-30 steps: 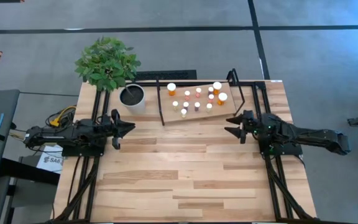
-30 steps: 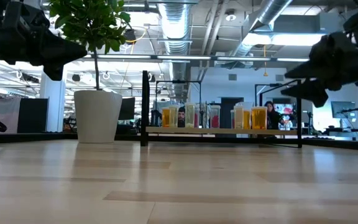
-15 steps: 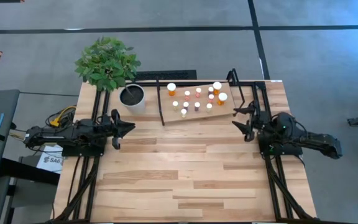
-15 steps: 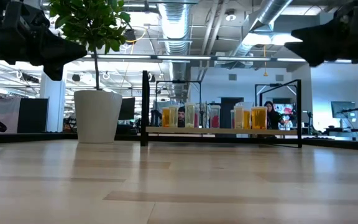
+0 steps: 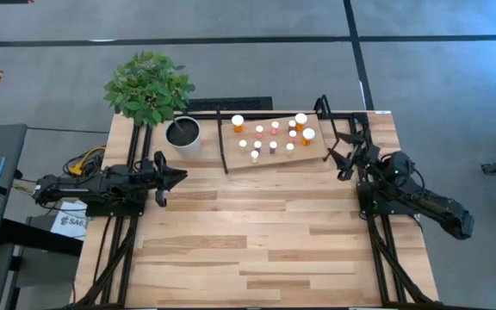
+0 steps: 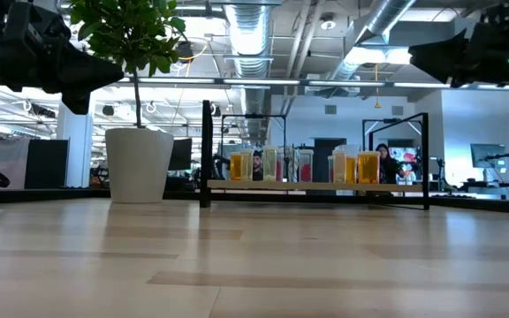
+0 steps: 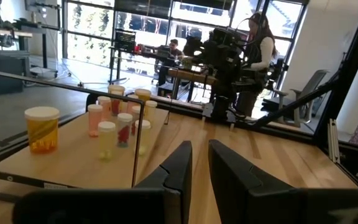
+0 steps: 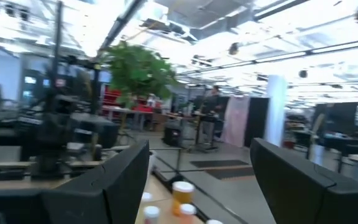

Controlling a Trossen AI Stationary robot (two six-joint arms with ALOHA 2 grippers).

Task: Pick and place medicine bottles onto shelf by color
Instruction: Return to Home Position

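The shelf [image 5: 265, 160], a light wooden board between black uprights, stands at the table's far middle. Several medicine bottles with white caps stand upright on it: larger orange ones [image 5: 238, 122] [image 5: 307, 135] and small pink and pale ones [image 5: 273, 130] between them. They also show in the low view [image 6: 299, 165] and the left wrist view [image 7: 42, 129]. My right gripper [image 5: 337, 158] is open and empty, raised just right of the shelf's right end and pointing toward it. My left gripper [image 5: 182, 176] is shut and empty, raised at the table's left, near the pot.
A white pot [image 5: 183, 135] with a green plant [image 5: 149, 86] stands left of the shelf. The plank tabletop's near half [image 5: 257, 245] is bare. People show in the room beyond the table [image 6: 383, 159].
My right gripper has risen and gone toward the table's far edge and a little right. It has turned from pointing toward the table's left to slanting far-left at the shelf's right end. It stays open. The bottles stand as before.
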